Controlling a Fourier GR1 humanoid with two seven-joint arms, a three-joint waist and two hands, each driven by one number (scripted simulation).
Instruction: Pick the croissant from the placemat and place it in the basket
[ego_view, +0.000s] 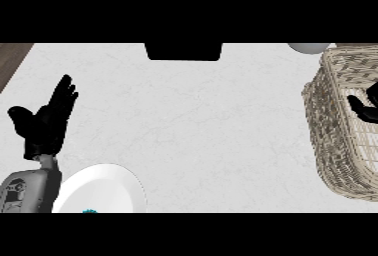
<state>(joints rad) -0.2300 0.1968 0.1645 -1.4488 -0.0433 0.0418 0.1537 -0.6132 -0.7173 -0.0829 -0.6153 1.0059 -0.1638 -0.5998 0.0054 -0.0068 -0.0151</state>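
the right hand (365, 109) is over the woven basket (332, 130), at the far right side of the counter (207, 115). only a bit of that hand shows, a dark shape at the edge of the view above the basket's inside. i can't tell if its fingers are curled round something or not, because most of the hand is cut off.

i can't see the croissant anywhere. it isn't lying on the white counter, and i can't see a placemat either. it may be inside that right hand, or hidden low in the basket, but the view doesn't show which.

the left hand (46, 122) is way over on the other side, near the left edge. its fingers are straight and point up, and it holds nothing. it is just resting there.

a white plate (103, 192) sits near the bottom left, right by the left arm. a dark box shape (183, 51) sits at the back edge of the counter.

the right hand is the one by the basket, so i think the next move is its job. if it has the croissant, the drop spot is right under it, and it only needs to let go. the left hand is well apart from all this.
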